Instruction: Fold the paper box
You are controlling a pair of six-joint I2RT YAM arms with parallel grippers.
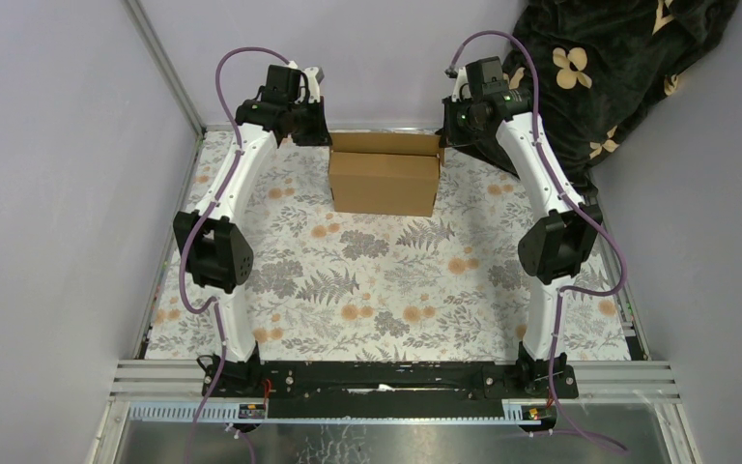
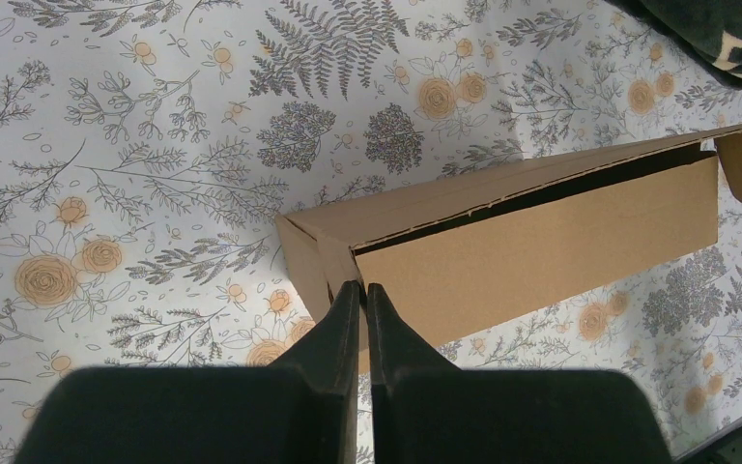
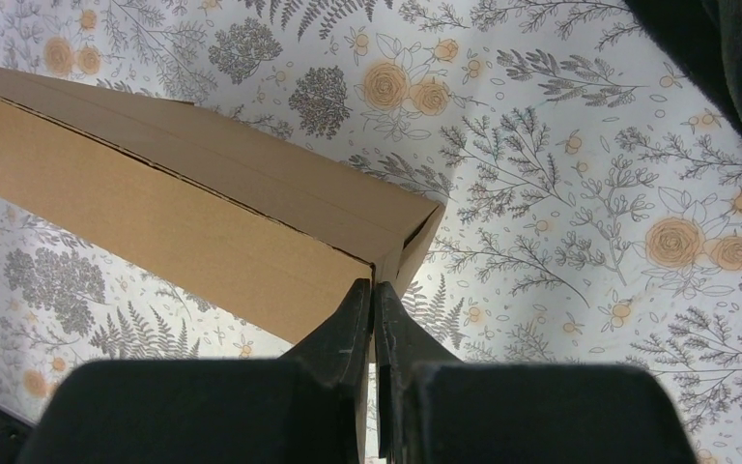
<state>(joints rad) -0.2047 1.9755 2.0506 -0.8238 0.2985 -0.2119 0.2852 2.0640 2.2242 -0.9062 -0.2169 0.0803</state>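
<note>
From their bases at the near edge of the bench (image 1: 377, 290), the left arm (image 1: 237, 184) bows out to the left and the right arm (image 1: 541, 169) to the right. Both arch toward the far end, with the black elbow joints hanging at mid-bench. The left jaws are pressed together, fingers (image 2: 346, 324) parted by only a hairline slit, and the right jaws likewise, fingers (image 3: 350, 324) tip to tip.
</note>
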